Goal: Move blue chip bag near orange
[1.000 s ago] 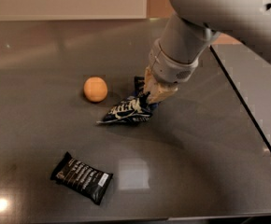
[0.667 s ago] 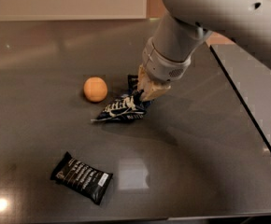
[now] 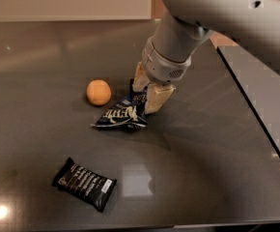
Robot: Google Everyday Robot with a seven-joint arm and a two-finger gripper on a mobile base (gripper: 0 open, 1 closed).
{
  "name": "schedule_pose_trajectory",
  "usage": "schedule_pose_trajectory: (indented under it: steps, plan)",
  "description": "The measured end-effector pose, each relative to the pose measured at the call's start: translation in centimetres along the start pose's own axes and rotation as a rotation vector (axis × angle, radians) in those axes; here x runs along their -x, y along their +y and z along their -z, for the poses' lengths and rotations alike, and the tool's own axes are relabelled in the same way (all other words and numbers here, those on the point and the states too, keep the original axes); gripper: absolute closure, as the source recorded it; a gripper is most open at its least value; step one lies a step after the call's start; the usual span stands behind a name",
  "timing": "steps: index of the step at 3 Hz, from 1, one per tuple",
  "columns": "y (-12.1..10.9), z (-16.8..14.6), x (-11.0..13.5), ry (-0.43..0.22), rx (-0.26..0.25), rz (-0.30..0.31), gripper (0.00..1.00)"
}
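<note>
While releasing blue chip bag, end effector sits near orange, over dark table.

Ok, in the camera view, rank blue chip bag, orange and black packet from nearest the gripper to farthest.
1. The blue chip bag, centre, just under the gripper.
2. The orange, just left of it.
3. The black packet, front left.

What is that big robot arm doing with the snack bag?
The robot's gripper is letting go of the top end of the blue chip bag. The bag's lower end seems to rest on the dark table. The bag is just to the right of the orange, close but not touching it. A black packet lies by itself nearer the front edge.
</note>
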State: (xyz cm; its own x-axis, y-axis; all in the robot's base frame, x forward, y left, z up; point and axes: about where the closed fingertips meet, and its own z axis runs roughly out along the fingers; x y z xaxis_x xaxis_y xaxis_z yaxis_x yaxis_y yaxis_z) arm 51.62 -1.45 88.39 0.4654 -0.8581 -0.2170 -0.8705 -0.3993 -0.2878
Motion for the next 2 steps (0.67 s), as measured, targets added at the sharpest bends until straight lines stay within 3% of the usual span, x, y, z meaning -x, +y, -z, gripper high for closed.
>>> schedule_pose_trajectory:
  steps: [1,2]
  plan:
    - [0.03,0.05,0.08,0.001,-0.001,0.002,0.0]
    - [0.03,0.05,0.09,0.001,-0.001,0.002,0.0]
